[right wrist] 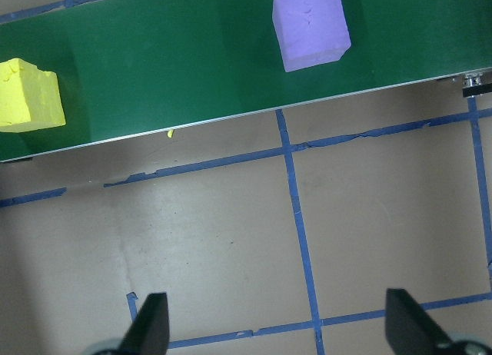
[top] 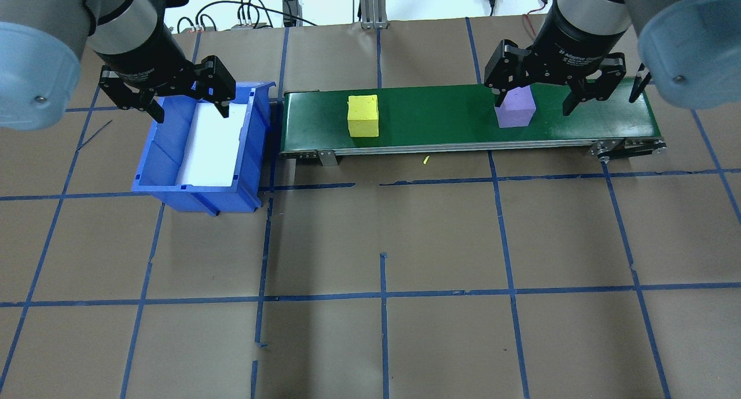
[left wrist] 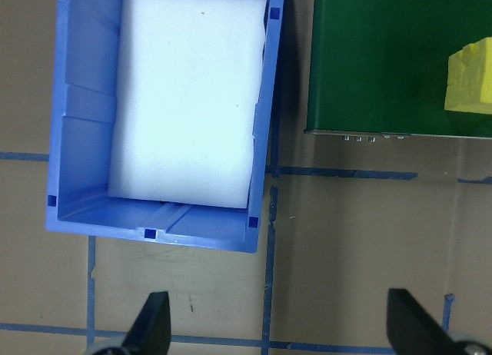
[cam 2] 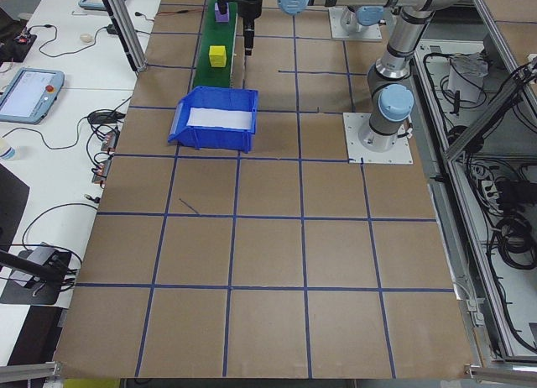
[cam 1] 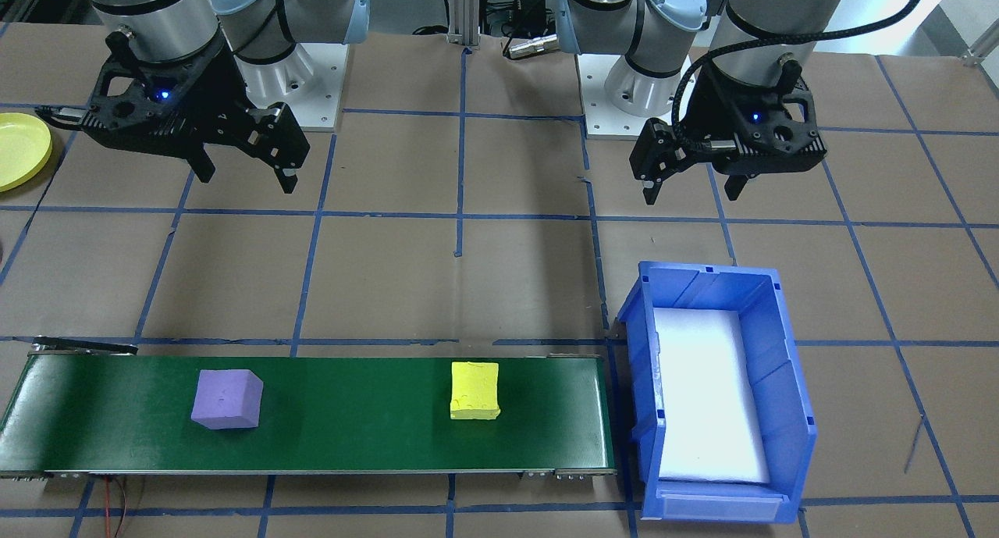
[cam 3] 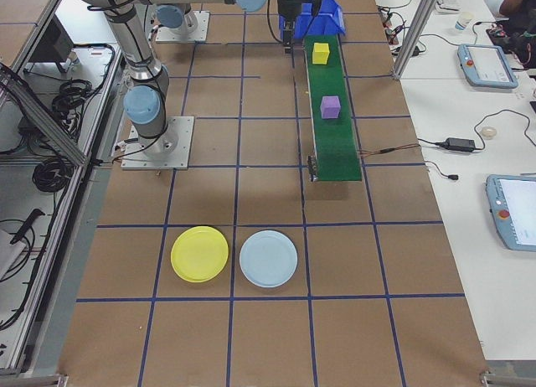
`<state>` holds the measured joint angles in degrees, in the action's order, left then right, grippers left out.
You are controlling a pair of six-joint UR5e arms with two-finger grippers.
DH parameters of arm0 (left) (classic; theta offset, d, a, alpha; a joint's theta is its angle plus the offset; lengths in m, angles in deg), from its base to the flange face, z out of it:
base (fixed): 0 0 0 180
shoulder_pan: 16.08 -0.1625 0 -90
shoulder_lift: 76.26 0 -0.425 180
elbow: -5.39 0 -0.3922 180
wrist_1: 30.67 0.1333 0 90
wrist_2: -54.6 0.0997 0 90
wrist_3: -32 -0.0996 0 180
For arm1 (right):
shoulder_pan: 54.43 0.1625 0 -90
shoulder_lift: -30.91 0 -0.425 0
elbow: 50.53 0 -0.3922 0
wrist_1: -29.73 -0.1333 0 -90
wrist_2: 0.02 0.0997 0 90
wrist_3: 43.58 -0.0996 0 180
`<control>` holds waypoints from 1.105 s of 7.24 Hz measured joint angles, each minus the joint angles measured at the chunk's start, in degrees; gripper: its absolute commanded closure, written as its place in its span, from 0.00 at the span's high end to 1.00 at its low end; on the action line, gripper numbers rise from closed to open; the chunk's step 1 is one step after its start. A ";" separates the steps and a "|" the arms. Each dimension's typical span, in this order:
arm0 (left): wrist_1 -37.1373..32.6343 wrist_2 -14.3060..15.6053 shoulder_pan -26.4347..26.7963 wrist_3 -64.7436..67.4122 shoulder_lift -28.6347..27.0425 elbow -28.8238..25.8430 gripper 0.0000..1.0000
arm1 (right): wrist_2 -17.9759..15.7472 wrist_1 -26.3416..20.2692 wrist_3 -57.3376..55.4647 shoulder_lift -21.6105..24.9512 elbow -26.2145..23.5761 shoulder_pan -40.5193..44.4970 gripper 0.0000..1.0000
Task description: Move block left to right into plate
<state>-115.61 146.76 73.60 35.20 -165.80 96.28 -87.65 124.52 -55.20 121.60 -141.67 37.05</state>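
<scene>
Two foam blocks lie on the green conveyor belt (cam 1: 351, 413): a purple block (cam 1: 226, 399) (top: 515, 108) (right wrist: 311, 28) and a yellow block (cam 1: 474, 391) (top: 363, 116) (left wrist: 470, 78). The yellow plate (cam 3: 199, 254) (cam 1: 19, 149) lies on the table off the belt's purple-block end, empty. My right gripper (cam 1: 248, 179) (right wrist: 278, 324) hangs open and empty above the table, on the robot's side of the purple block. My left gripper (cam 1: 691, 190) (left wrist: 280, 324) hangs open and empty above the table, on the robot's side of the blue bin.
A blue bin (cam 1: 788, 382) (top: 156, 161) with a white foam liner stands at the belt's yellow-block end. A light-blue plate (cam 3: 268, 259) lies beside the yellow one. Blue tape lines grid the brown table. Tablets and cables lie on side benches.
</scene>
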 measured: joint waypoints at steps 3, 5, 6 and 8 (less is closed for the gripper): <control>-1.38 -0.23 -0.30 -0.13 0.40 -0.02 1.00 | -0.23 0.07 0.64 -0.34 -0.07 -2.46 1.00; -2.52 -0.06 -0.58 -0.53 -1.09 -0.57 1.00 | 0.19 -0.16 0.56 -1.75 -0.66 -5.24 1.00; -3.39 0.03 -0.76 -1.46 -1.80 -1.26 1.00 | 0.04 0.14 0.56 -3.33 -1.64 -5.80 1.00; -3.95 -0.51 -2.88 -3.88 -1.89 -1.65 1.00 | -1.52 4.97 1.75 -5.57 -2.68 -7.73 1.00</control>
<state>-119.56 146.25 70.72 31.32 -167.69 94.63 -89.16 129.49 -53.45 116.03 -144.35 29.32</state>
